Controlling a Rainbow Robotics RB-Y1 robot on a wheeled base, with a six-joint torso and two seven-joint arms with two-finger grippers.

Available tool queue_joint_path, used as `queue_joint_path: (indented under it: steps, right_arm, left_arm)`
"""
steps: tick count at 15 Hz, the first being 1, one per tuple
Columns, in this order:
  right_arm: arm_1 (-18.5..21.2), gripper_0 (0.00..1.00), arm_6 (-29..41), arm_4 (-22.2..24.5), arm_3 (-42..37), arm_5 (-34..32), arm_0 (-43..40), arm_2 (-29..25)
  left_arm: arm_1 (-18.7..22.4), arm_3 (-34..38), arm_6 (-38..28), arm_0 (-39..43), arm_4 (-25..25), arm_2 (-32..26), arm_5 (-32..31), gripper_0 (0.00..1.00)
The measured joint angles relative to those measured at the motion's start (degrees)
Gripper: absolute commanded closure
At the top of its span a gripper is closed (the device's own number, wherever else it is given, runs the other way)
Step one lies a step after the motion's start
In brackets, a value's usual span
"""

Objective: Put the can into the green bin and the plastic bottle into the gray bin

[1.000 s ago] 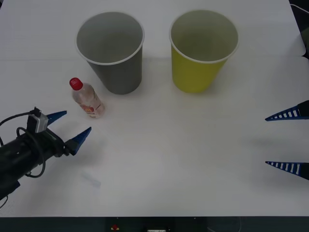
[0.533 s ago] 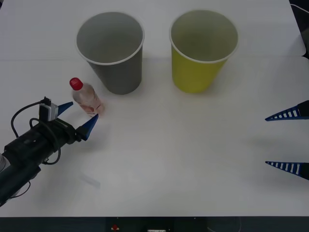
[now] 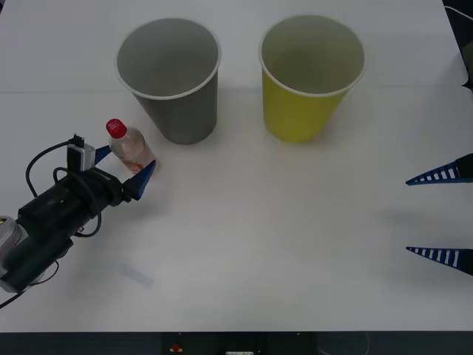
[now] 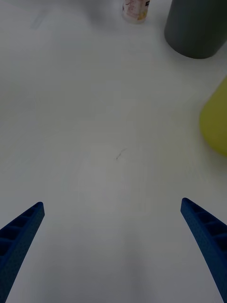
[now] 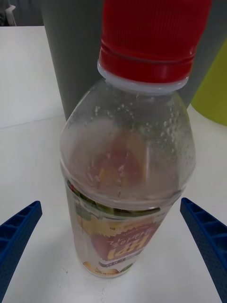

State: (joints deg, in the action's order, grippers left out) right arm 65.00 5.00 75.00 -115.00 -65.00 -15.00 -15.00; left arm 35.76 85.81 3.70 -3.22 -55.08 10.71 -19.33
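Observation:
The plastic bottle (image 3: 129,146), clear with a red cap and red-orange label, stands upright on the white table just left of the gray bin (image 3: 168,78). My left gripper (image 3: 124,164) is open, with one blue finger on each side of the bottle's lower body and a gap showing on both sides. In the left wrist view the bottle (image 5: 127,165) stands close between the fingers (image 5: 19,236). The green bin (image 3: 310,78) stands to the right of the gray one. My right gripper (image 3: 443,216) waits open at the table's right edge. The can is out of view.
Both bins stand upright and side by side at the back of the white table (image 3: 266,237). From the right wrist I see the gray bin (image 4: 196,28), part of the green bin (image 4: 215,123) and the bottle's base (image 4: 136,10) farther off.
My left gripper has moved forward and to the right, from short of the bottle to straddling it. The bottle, both bins and the right arm have stayed put.

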Motion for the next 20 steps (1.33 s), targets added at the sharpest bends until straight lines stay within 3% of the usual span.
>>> queue_joint_path:
  steps: [8, 9, 10, 11, 20]
  right_arm:
    - [0.0, 0.0, -0.01, 0.0, 0.0, 0.0, 0.0, 0.0]
    - [0.0, 0.0, 0.0, 0.0, 0.0, 0.0, 0.0, 0.0]
    - [0.0, 0.0, 0.0, 0.0, 0.0, 0.0, 0.0, 0.0]
    - [0.0, 0.0, 0.0, 0.0, 0.0, 0.0, 0.0, 0.0]
    - [0.0, 0.0, -0.01, 0.0, 0.0, 0.0, 0.0, 0.0]
  left_arm:
    - [-0.08, -0.48, -0.72, -1.55, -0.54, 0.13, 0.62, 0.0]
    - [-0.08, -0.48, -0.78, -1.6, -0.54, 0.15, 0.62, 0.14]
    - [-0.08, -0.48, -0.79, -1.64, -0.54, 0.19, 0.64, 0.62]
    - [-0.08, -0.48, -0.79, -1.72, -0.47, 0.47, 0.71, 1.0]
    - [0.14, -0.48, -0.76, -1.89, -0.53, 0.99, 0.68, 1.0]
